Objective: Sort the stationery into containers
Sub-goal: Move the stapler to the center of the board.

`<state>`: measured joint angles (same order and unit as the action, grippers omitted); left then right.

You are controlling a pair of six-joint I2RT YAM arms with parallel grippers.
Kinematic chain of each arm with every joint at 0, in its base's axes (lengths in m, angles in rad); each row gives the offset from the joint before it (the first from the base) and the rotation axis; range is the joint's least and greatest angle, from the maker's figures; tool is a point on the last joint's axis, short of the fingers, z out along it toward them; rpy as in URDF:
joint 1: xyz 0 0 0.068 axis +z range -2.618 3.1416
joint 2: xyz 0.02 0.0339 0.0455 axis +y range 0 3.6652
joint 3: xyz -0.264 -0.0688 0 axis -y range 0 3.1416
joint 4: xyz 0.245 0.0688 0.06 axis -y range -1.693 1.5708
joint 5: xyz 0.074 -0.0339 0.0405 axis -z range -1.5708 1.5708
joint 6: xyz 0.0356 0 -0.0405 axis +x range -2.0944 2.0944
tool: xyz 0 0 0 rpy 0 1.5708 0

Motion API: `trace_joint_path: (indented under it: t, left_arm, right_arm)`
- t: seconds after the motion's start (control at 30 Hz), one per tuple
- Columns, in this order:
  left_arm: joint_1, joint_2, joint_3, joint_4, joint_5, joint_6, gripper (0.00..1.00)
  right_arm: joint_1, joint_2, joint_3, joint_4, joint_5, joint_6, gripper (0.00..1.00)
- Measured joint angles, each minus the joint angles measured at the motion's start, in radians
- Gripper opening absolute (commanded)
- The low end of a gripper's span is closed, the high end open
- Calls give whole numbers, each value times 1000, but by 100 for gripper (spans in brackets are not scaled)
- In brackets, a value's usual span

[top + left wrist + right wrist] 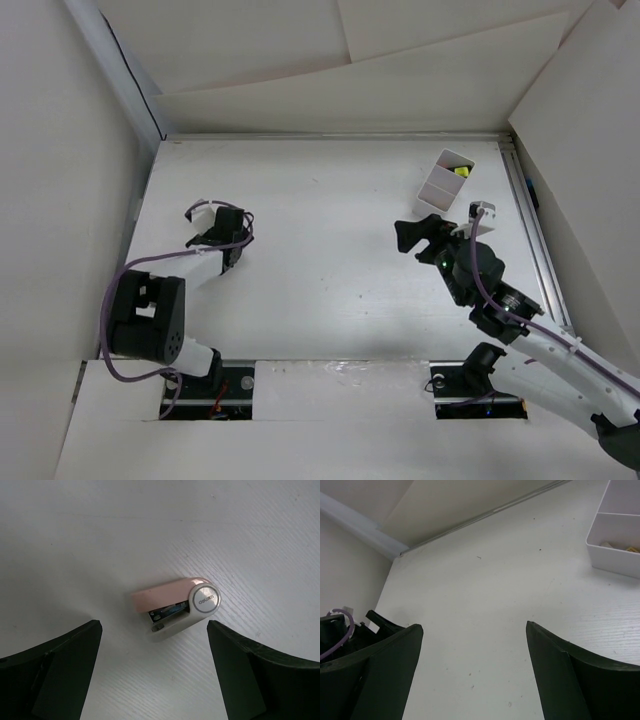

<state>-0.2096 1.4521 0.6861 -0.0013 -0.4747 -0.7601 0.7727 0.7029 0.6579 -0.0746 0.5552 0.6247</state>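
Observation:
A small stapler (pixel 175 607), pink on top and white beneath with a round grey end, lies on the white table. It sits just beyond my left gripper (pixel 155 625), which is open, its fingers either side of it and not touching. From above, the left gripper (pixel 214 215) is at the table's left. The white divided tray (pixel 447 180) stands at the far right with a yellow item (pixel 461 171) in its far compartment. My right gripper (pixel 440 226) hangs open just in front of the tray, with only bare table between its fingers (pixel 555 680).
The tray's near wall (pixel 615 562) shows at the top right of the right wrist view, with small yellowish bits inside. A metal rail (pixel 535 240) runs along the right edge. White panel walls (pixel 330 90) enclose the table.

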Motion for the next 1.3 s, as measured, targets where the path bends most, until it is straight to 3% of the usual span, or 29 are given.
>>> trace_joint_path:
  t: [0.37, 0.67, 0.83, 1.0, 1.3]
  left_arm:
    - [-5, 108, 55, 58, 60, 40, 82]
    - [-5, 135, 76, 85, 94, 64, 67]
    - [-5, 137, 77, 97, 124, 79, 48]
    - [-14, 151, 84, 126, 158, 105, 37]
    - [-176, 198, 137, 138, 197, 124, 36]
  right_arm:
    - [0, 11, 0, 0, -14, -4, 90]
    - [0, 21, 4, 0, -15, -5, 90]
    - [0, 26, 4, 0, -15, -5, 90]
    - [0, 26, 7, 0, -16, -5, 90]
    - [0, 37, 9, 0, -9, -6, 90]
